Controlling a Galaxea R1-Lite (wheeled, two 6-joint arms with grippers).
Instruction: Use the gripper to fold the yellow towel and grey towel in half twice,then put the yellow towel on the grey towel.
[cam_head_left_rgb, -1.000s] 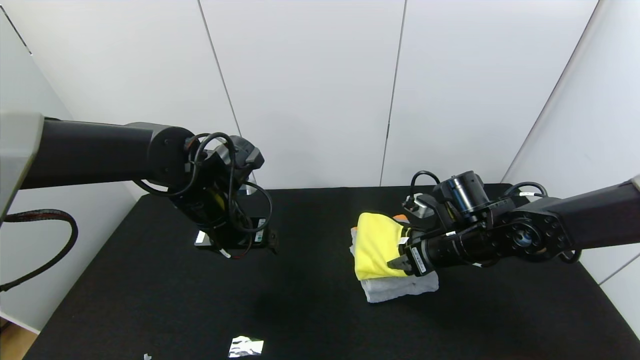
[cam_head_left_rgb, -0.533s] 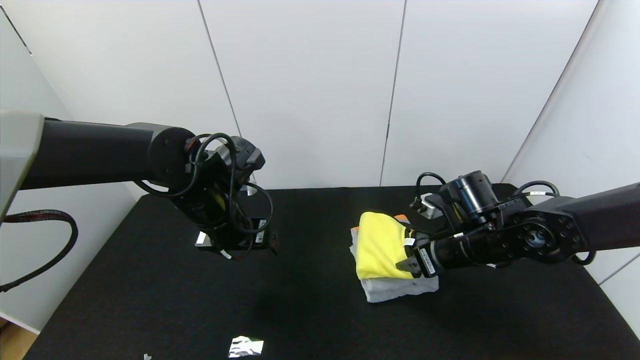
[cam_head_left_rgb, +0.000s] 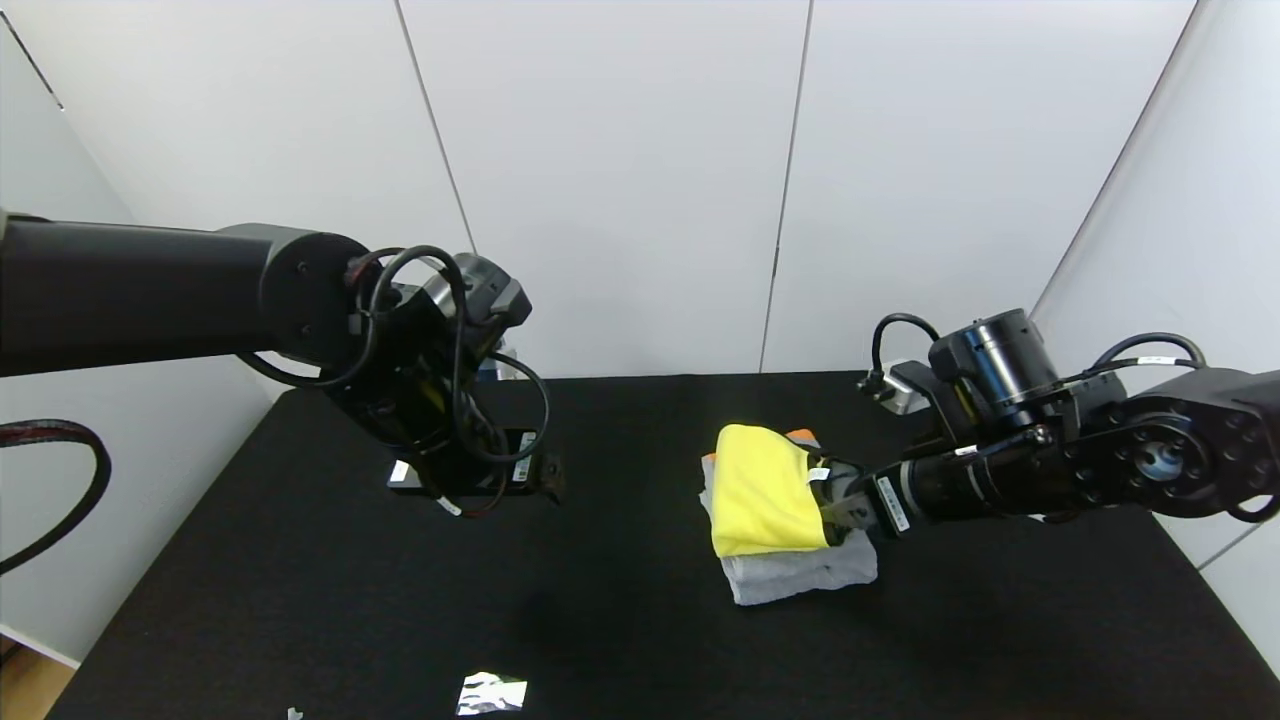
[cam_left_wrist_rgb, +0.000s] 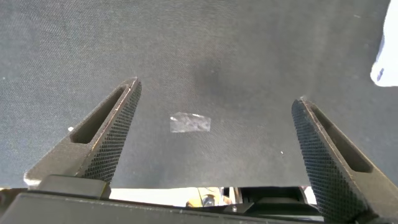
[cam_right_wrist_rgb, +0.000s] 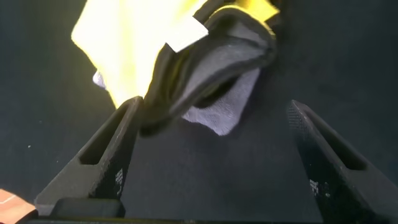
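The yellow towel (cam_head_left_rgb: 762, 488) lies folded on top of the folded grey towel (cam_head_left_rgb: 800, 575) at the table's middle right. An orange stripe of the grey towel (cam_head_left_rgb: 802, 435) peeks out at the far side. My right gripper (cam_head_left_rgb: 832, 508) is open at the stack's right edge, low over the table. In the right wrist view the yellow towel (cam_right_wrist_rgb: 134, 37), its white tag (cam_right_wrist_rgb: 186, 35) and a grey corner (cam_right_wrist_rgb: 231, 111) lie just ahead of the right gripper (cam_right_wrist_rgb: 212, 104), nothing between the jaws. My left gripper (cam_head_left_rgb: 540, 482) hangs open over the table's left.
The black table (cam_head_left_rgb: 300, 600) holds a shiny foil scrap (cam_head_left_rgb: 492, 692) near its front edge; the scrap also shows in the left wrist view (cam_left_wrist_rgb: 191, 123) between the left gripper's (cam_left_wrist_rgb: 216, 93) spread fingers. White wall panels stand behind.
My right gripper has drawn back to the right, off the yellow towel, and the right arm has lifted. The left arm has risen slightly. The towels have stayed put.
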